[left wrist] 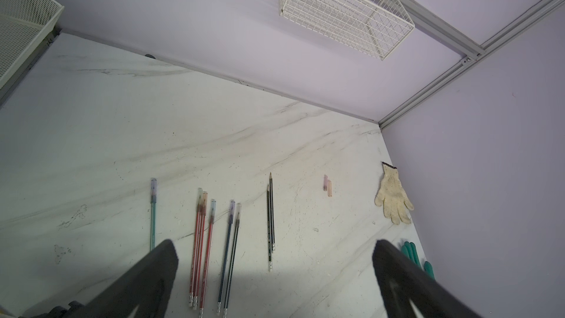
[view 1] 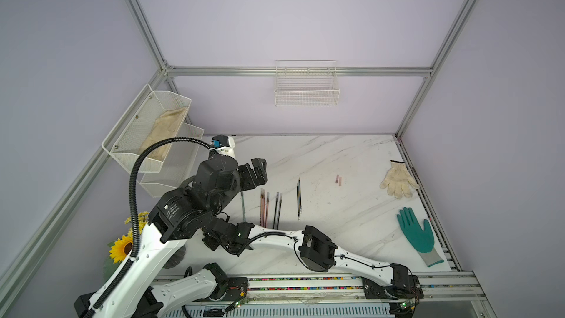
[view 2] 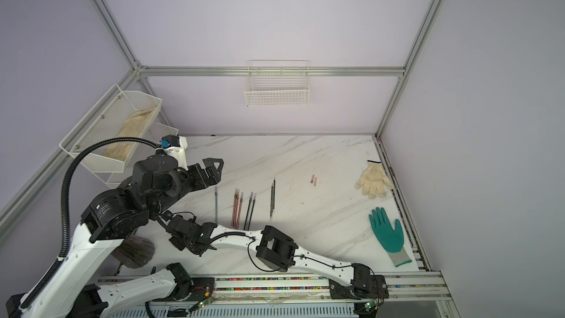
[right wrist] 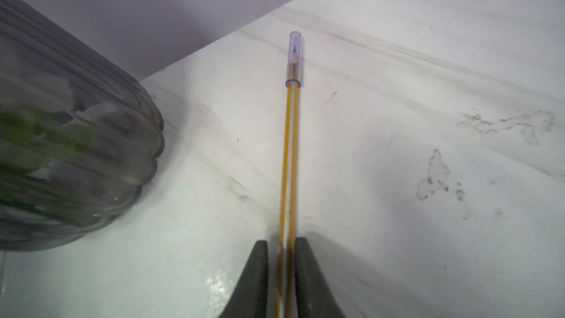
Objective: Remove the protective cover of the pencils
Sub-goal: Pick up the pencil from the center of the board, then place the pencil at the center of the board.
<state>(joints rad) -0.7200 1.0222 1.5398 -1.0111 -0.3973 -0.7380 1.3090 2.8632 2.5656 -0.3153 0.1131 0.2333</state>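
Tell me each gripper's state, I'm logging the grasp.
The left gripper is open, empty.
The right gripper is closing on the yellow pencil.

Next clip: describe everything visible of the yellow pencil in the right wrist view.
The yellow pencil is a thin, straight stick with yellow and white lengthwise stripes. A clear plastic cap with a bluish rim covers its sharpened tip. The right pincer is closing on its shaft, one finger on each side, far from the cap. It points away over the white marble tabletop, beside but apart from a ribbed glass vase. It rests on the tabletop.
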